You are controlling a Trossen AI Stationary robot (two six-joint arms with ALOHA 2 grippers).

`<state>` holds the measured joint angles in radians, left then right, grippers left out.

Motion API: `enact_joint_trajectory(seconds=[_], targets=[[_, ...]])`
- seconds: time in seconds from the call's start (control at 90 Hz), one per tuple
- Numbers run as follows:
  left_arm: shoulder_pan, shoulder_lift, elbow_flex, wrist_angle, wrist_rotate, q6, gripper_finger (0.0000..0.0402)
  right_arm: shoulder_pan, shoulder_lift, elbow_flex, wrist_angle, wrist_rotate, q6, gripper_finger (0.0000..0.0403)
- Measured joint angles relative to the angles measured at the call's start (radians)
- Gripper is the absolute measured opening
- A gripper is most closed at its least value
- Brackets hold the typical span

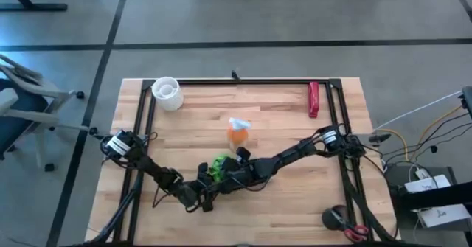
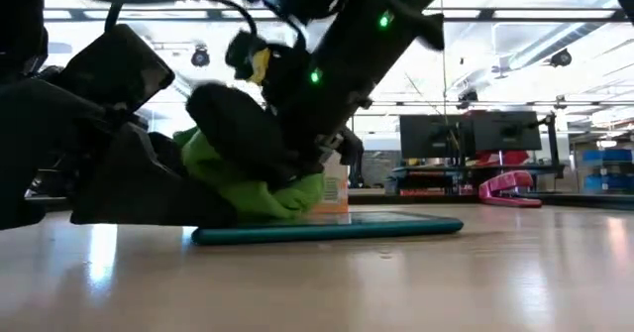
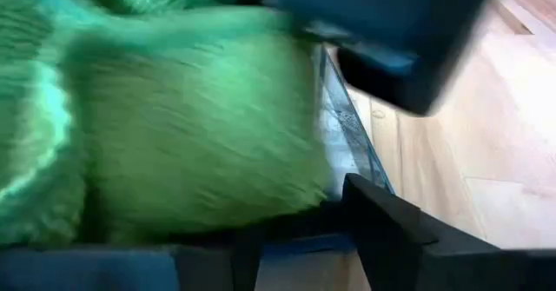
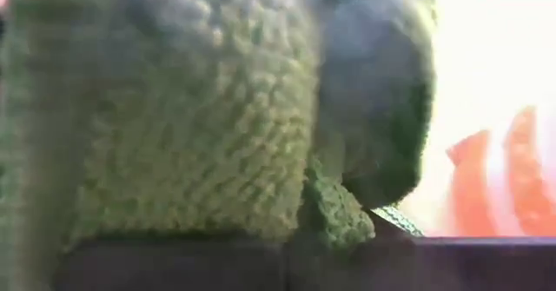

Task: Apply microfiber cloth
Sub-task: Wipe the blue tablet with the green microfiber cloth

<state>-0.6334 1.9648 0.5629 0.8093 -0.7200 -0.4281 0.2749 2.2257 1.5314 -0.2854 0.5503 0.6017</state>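
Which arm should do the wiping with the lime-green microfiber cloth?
Right, probably: the right gripper sits on the wrinkly lime-green microfiber cloth atop the flat teal-edged slab; the left gripper is beside it at the slab's edge.

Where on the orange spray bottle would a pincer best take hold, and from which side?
Grip the orange bottle around its orange body, below the white top, coming level from its far side: it seems to stand upright, and both arms crowd the green cloth on its near side.

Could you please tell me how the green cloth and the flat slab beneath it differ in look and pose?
The cloth is lime-green, soft and bunched into a lump; the slab is thin, rigid, teal-edged and lies flat on the table. The cloth sits on one end; the slab's other end is bare. They touch.
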Motion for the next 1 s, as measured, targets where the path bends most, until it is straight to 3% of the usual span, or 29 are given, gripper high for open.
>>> enact_joint_trajectory(seconds=[0.489, 0.8, 0.9, 1.0], targets=[[0.001, 0.001, 0.000, 0.004, -0.003, 0.000, 0.0132, 0.087, -0.065, -0.002, -0.515, 0.080, 0.201, 0.0000], [0.000, 0.001, 0.000, 0.006, -0.003, 0.000, 0.0121, 0.180, -0.109, -0.003, -0.855, 0.078, 0.443, 0.0000], [0.000, 0.001, 0.000, 0.008, -0.003, 0.000, 0.0122, 0.213, -0.144, -0.003, -0.891, 0.100, 0.510, 0.0000], [0.000, 0.001, 0.000, 0.011, -0.003, 0.000, 0.0126, 0.239, -0.185, -0.003, -0.815, 0.164, 0.523, 0.0000]])
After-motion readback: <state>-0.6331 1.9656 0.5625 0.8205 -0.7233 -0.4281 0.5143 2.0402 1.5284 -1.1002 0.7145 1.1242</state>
